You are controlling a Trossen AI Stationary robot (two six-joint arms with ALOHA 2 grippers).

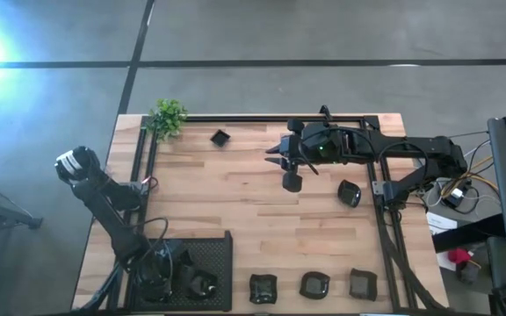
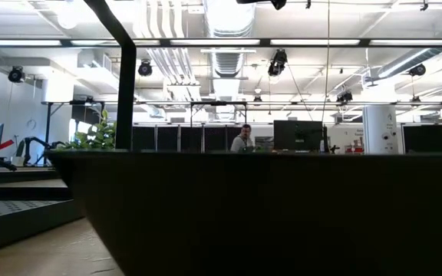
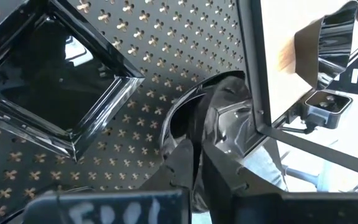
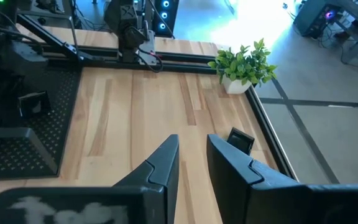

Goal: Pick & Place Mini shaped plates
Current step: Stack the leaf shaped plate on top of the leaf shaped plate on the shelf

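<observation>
Left gripper [image 1: 158, 283] hanging over mesh tray [image 1: 218, 254], fingers slightly apart around rounded plate [image 3: 219, 134]; square plate [image 3: 48, 78] lying beside. Right gripper [image 4: 191, 165] hovering mid-table, fingers spread, holding nothing, small plate [image 4: 240, 140] lying near plant [image 4: 244, 65]. Other plates lying along near edge [image 1: 314, 285].

Bare wooden tabletop [image 1: 227, 189] lies between mesh tray [image 1: 218, 254] and plant [image 1: 167, 117].
</observation>
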